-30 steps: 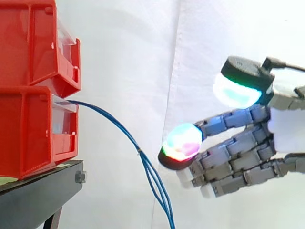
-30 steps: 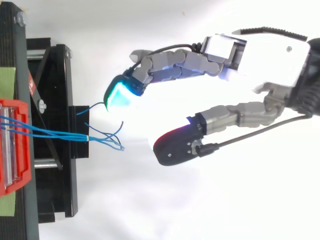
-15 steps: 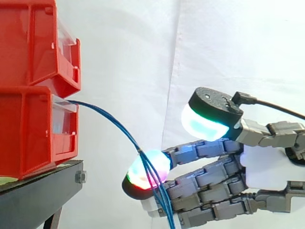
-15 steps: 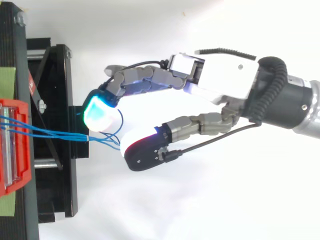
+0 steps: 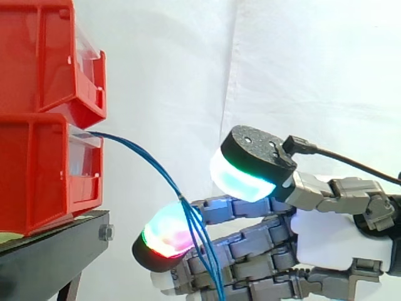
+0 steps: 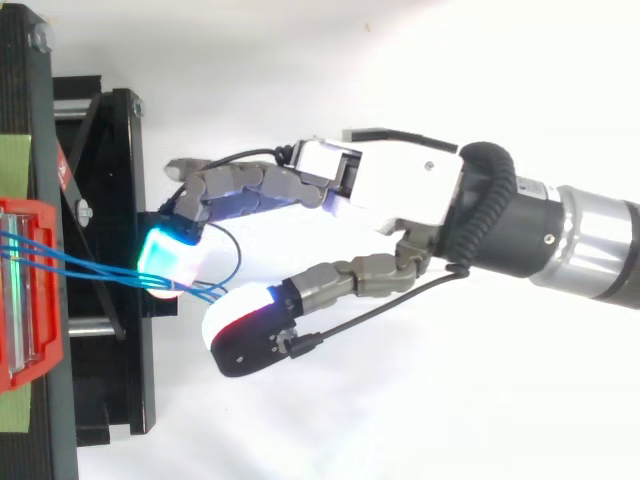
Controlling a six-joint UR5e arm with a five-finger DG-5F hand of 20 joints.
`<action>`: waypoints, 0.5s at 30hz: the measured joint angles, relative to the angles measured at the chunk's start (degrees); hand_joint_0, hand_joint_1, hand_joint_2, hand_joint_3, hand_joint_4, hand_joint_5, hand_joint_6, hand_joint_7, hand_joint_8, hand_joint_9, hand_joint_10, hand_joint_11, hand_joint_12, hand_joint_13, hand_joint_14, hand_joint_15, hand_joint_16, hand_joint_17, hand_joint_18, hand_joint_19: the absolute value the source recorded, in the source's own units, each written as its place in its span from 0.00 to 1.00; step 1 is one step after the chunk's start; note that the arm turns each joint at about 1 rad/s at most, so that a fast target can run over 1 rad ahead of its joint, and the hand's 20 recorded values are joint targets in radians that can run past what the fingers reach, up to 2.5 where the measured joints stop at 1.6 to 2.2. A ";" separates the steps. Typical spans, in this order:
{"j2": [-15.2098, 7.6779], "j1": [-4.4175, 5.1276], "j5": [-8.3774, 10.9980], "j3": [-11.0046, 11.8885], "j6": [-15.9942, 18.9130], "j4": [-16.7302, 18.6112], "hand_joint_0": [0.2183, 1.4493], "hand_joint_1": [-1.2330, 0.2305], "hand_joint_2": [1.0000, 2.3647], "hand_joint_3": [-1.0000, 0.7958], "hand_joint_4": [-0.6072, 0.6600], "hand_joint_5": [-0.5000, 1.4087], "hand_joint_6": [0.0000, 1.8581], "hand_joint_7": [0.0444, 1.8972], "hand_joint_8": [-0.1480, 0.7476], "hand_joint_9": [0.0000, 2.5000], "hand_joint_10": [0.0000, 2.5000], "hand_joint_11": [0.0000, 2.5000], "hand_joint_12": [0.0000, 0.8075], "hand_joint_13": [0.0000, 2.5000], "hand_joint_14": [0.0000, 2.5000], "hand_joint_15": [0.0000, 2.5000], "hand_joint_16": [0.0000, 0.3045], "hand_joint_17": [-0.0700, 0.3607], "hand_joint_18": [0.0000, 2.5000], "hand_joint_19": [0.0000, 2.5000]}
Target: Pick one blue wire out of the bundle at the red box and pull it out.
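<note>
Several thin blue wires [image 5: 150, 161] leave the front of the lower red bin [image 5: 44, 169] and arc down to the right. In the top view the blue wires [image 6: 90, 268] run from the red bin [image 6: 28, 300] to loose ends under the hand's fingertips [image 6: 170, 262]. The hand [image 5: 326, 235] reaches in from the right, open, with fairly straight fingers. In the side view the wires cross in front of the leading fingertip's glowing pad [image 5: 164, 235]. The thumb [image 5: 241, 179] stands apart above them, with a clear gap to the fingers.
A second red bin [image 5: 44, 56] is stacked on the lower one, both on a black stand [image 5: 50, 257]. The stand's frame [image 6: 110, 200] lies right under the fingertips in the top view. A white curtain [image 5: 188, 75] hangs behind.
The hand has moved left and lower toward the bins. Its fingertips now reach under the wires and its thumb has come over the wire ends. The wires have barely shifted.
</note>
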 measured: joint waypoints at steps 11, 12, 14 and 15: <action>-0.39 -0.02 -0.15 1.44 0.32 -0.67 0.29 0.36 0.01 0.35 0.69 0.20 0.27 0.67 0.47 0.25 0.00 0.09 0.46 0.09 0.00 0.02 0.19 0.46 0.05 0.09; -0.40 -0.05 -0.15 1.48 0.32 -0.68 0.29 0.36 0.01 0.35 0.70 0.21 0.27 0.67 0.47 0.25 0.00 0.09 0.46 0.09 0.00 0.02 0.19 0.46 0.06 0.09; -0.40 -0.06 -0.15 1.52 0.33 -0.66 0.29 0.37 0.01 0.35 0.70 0.21 0.27 0.68 0.47 0.25 0.00 0.09 0.46 0.09 0.00 0.02 0.19 0.46 0.06 0.10; -0.41 -0.05 -0.16 1.53 0.33 -0.65 0.29 0.37 0.01 0.35 0.70 0.21 0.27 0.68 0.47 0.25 0.00 0.09 0.46 0.09 0.00 0.02 0.19 0.46 0.06 0.10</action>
